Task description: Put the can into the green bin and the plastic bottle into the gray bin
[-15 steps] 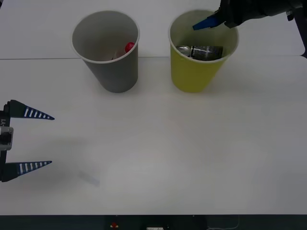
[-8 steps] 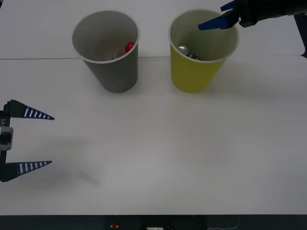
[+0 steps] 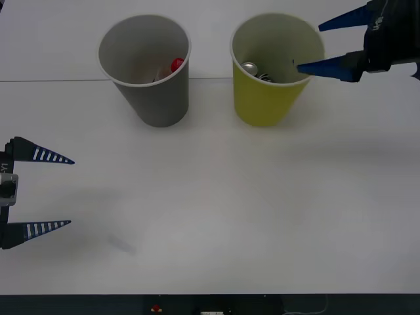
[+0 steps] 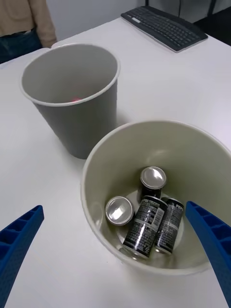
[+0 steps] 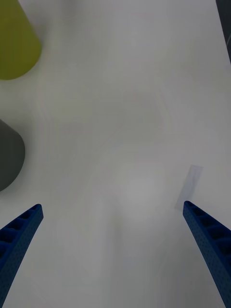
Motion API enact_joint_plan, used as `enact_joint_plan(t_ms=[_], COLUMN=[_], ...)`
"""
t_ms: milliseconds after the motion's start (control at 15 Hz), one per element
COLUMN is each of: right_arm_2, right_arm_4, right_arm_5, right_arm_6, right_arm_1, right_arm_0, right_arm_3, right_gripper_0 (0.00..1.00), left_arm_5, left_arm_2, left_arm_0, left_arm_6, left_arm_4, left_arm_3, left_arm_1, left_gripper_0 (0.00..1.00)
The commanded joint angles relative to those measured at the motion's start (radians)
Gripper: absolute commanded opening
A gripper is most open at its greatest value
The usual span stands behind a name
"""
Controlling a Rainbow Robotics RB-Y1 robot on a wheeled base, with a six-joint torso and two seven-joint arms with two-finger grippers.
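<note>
The green bin [image 3: 272,98] stands upright on the white worktop [image 3: 216,197], and everything here is best placed from it. Inside it, on the pale floor, lie 4 dark cans. 2 stand on end with silver tops up, and 2 lie tipped against each other, long axes running from the middle of the floor toward the wall on the robot's side; which of them is the can [image 4: 144,226] of the task I cannot say for sure, though one of the tipped pair is a fair guess.

The right claw [image 3: 319,46] hangs just to the right of the green bin's rim and above it, its 2 blue fingers [image 4: 211,245] spread wide with nothing between them. The can therefore lies down and to the left of that claw, already inside the bin, so this half of the task looks done.

To the left of the green bin, apart from it, stands the gray bin [image 3: 147,79], with something red low inside, probably a bottle cap, though the rest is too hidden to name.

The left claw [image 3: 39,191] waits well to the left and nearer the robot, fingers also spread and empty, over bare worktop.

No loose item remains outside either bin, so the likely next move is plain withdrawal of the right arm.
</note>
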Motion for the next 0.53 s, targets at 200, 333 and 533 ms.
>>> enact_joint_plan(t_ms=[200,333,533], right_arm_2=[-0.062,-0.089,-0.138], right_arm_4=[-0.156,-0.19,-0.211], right_arm_5=[-0.017,-0.041,-0.073], right_arm_6=[0.242,0.311,0.392], right_arm_1=[-0.042,-0.054,-0.066], right_arm_0=[0.162,0.215,0.309], right_arm_3=[-0.013,-0.018,-0.053], right_gripper_0=[1.0,1.0,1.0], left_arm_5=[0.0,0.0,0.0], left_arm_2=[0.0,0.0,0.0], left_arm_0=[0.0,0.0,0.0], left_arm_6=[0.0,0.0,0.0], left_arm_4=[0.0,0.0,0.0], left_arm_3=[0.0,0.0,0.0], left_arm_1=[0.0,0.0,0.0], left_gripper_0=[1.0,1.0,1.0])
